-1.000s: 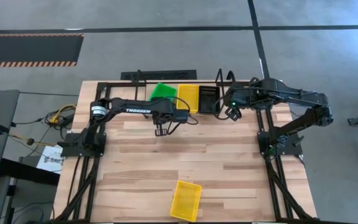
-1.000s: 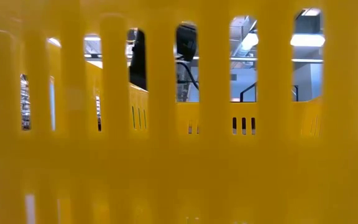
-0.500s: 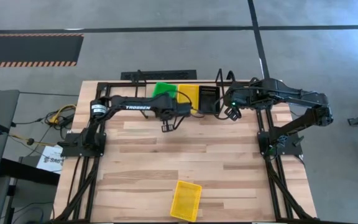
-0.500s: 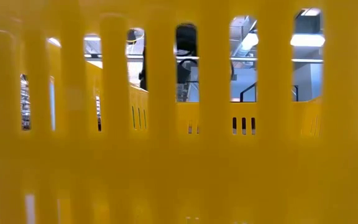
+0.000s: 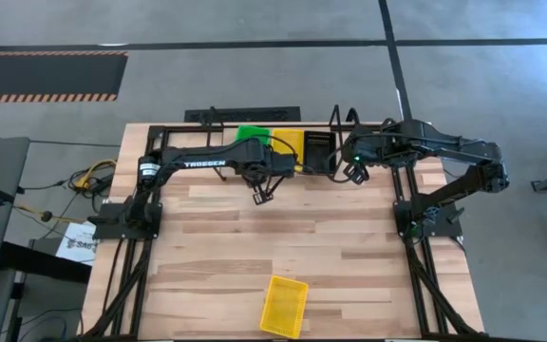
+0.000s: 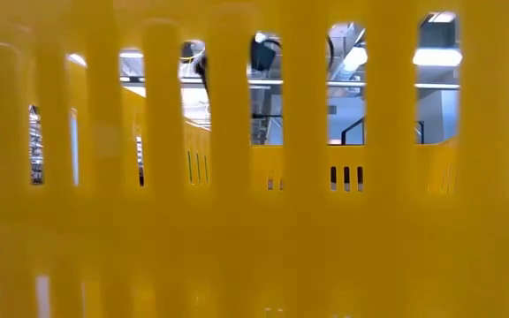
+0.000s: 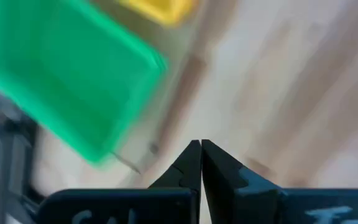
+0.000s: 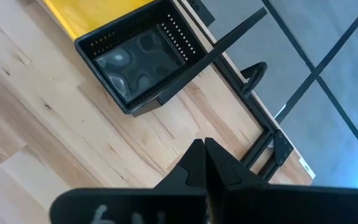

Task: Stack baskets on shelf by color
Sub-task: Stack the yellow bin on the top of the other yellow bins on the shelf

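On the shelf (image 5: 336,118) at the table's far edge stand, from left to right, a green basket (image 5: 251,135), a yellow basket (image 5: 291,144) and a black basket (image 5: 317,150). Another yellow basket (image 5: 284,306) lies flat on the table by the near edge; its wall (image 6: 254,221) fills the low view. My left gripper (image 5: 262,196) hovers shut over the table, just near of the green basket (image 7: 67,74). My right gripper (image 5: 354,173) hangs shut to the right of the black basket (image 8: 138,59). Neither touches anything.
The black tube frame (image 5: 169,142) of the arms runs along the table's left, right and far sides. The shelf's wire rod (image 8: 229,37) and end loop (image 8: 257,71) stand close before my right gripper. Bare wood (image 5: 283,237) lies between the shelf and the near yellow basket.
My left gripper has moved a short way toward the table's right, along the front of the shelf, and its wrist has turned. My right arm has kept still. The green basket has turned straighter; the other baskets have not moved.
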`<action>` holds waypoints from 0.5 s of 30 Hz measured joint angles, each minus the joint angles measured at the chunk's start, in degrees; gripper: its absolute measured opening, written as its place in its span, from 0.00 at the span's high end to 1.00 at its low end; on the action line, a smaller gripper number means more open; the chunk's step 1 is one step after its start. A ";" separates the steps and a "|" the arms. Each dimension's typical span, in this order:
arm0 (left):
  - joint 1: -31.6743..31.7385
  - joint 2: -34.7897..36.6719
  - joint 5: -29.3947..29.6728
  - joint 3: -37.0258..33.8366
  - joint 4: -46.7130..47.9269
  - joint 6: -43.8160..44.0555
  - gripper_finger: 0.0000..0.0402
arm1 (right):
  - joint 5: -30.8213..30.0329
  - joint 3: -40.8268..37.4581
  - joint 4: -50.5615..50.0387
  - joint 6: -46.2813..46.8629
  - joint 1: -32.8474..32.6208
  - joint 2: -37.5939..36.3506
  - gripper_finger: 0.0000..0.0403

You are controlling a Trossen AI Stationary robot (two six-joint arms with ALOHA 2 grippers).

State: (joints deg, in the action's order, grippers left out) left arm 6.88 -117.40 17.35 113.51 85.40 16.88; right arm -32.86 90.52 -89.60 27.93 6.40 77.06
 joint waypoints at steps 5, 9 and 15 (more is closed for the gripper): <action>-3.75 0.32 -6.49 4.16 4.18 15.12 1.00 | -0.04 0.00 -0.14 -2.60 1.55 0.00 0.98; -8.09 0.94 -8.35 4.36 4.33 23.05 1.00 | -1.80 -0.02 -0.35 -3.42 3.14 -0.12 0.98; -14.98 0.85 -12.32 4.24 4.65 35.78 1.00 | -3.15 -0.04 -0.15 -8.47 7.70 -1.94 0.98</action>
State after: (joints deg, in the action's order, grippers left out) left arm -8.10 -116.55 5.03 117.74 90.05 52.66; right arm -36.01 90.48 -89.75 19.46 14.10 75.11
